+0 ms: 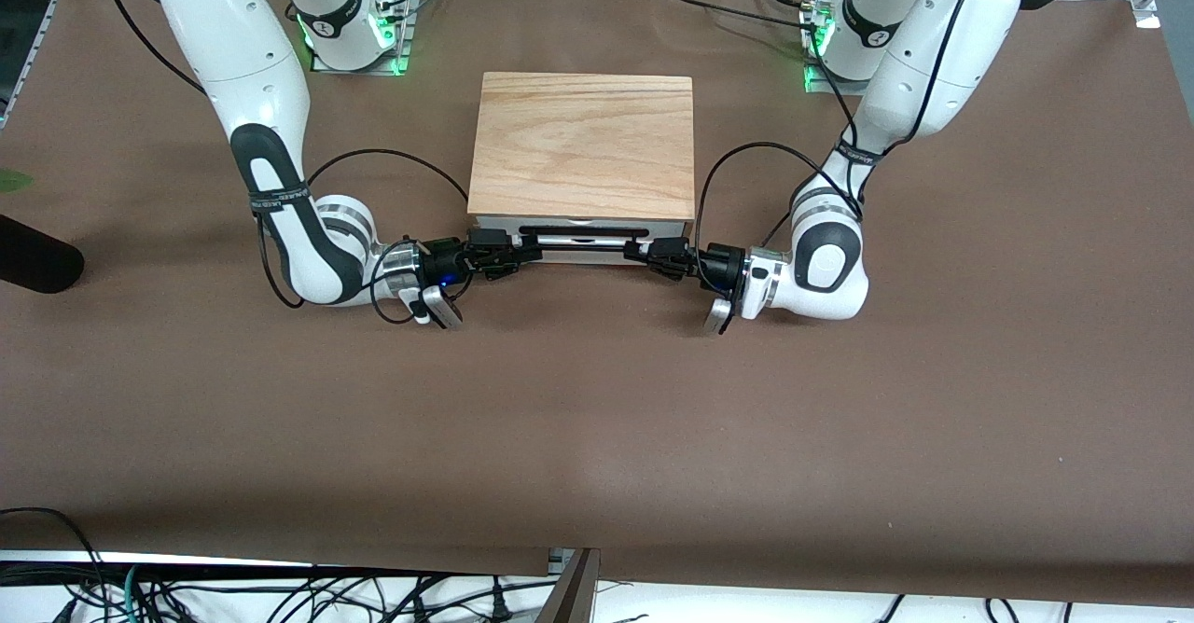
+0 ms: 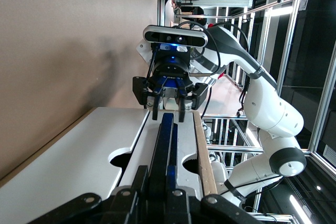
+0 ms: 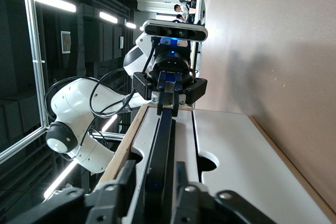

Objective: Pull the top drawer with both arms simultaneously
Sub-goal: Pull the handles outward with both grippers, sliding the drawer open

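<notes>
The top drawer (image 1: 672, 229) shows its white front under the wood-grain cabinet top (image 1: 583, 143) and looks pushed in. Its long black bar handle (image 1: 583, 242) runs across the front. My left gripper (image 1: 636, 250) is shut on the handle's end toward the left arm; the left wrist view shows the gripper (image 2: 156, 168) pinching the bar (image 2: 167, 135). My right gripper (image 1: 532, 247) is at the other end. In the right wrist view it (image 3: 155, 162) is open, its fingers astride the bar (image 3: 164, 135) with small gaps.
The cabinet stands on a brown table cover (image 1: 597, 418). A dark rounded object (image 1: 37, 264) lies at the right arm's end of the table. Black cables loop from both wrists beside the cabinet. Each wrist view shows the other arm's gripper (image 2: 168, 113) (image 3: 168, 109) at the bar's far end.
</notes>
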{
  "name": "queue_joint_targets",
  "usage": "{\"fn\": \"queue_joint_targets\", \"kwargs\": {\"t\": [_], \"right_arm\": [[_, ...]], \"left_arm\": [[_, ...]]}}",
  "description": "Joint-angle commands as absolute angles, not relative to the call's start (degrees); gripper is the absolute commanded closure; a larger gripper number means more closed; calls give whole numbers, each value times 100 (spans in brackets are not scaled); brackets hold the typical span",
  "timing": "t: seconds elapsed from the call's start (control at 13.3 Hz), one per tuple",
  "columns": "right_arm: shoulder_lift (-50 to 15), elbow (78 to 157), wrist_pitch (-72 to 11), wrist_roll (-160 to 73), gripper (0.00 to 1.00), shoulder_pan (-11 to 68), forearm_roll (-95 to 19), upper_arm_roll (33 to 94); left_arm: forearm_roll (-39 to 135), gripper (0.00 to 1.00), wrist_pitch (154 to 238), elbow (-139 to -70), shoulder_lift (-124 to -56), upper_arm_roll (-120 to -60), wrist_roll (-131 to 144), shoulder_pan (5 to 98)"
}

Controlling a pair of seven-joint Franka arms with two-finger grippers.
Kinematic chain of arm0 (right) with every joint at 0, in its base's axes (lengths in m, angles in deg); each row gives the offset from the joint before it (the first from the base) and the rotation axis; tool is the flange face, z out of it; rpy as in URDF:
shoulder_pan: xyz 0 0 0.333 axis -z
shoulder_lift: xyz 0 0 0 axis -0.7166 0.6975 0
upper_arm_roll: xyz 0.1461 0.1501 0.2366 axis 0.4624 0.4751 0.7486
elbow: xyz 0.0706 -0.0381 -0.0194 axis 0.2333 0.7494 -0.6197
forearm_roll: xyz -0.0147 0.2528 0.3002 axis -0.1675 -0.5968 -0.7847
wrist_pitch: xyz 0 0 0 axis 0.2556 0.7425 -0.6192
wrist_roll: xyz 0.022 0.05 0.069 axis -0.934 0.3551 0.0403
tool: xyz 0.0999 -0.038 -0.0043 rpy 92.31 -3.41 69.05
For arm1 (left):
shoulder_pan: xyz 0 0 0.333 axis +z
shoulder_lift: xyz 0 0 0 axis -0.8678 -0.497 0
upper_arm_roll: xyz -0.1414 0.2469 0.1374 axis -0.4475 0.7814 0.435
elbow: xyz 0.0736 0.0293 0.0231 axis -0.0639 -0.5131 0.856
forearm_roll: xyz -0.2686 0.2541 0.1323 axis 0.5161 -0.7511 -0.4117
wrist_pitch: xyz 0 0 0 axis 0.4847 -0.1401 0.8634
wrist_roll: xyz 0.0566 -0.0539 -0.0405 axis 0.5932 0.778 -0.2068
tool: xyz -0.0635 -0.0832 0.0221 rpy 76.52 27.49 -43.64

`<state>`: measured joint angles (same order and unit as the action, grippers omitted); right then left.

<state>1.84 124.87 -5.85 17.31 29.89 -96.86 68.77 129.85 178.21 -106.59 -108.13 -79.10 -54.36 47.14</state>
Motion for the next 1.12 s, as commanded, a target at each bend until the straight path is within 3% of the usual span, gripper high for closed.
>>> {"fn": "queue_joint_targets", "kwargs": {"t": [0.0,0.15,0.45,1.05], "right_arm": [[251,12429,-596,1815,82,2960,-9775,6900],[251,12421,-640,1815,94,2952,-9775,6900],[251,12394,-737,1806,95,2952,-9784,6900],[426,11895,-789,1483,95,3039,-9819,6883]], "left_arm": [[13138,100,17731,-10680,-10834,-7903,-5608,4666],[13147,100,17722,-10680,-10834,-7903,-5608,4666],[13156,100,17730,-10663,-10834,-7903,-5564,4649],[13094,100,17730,-9601,-11334,-7903,-4889,4622]]}}
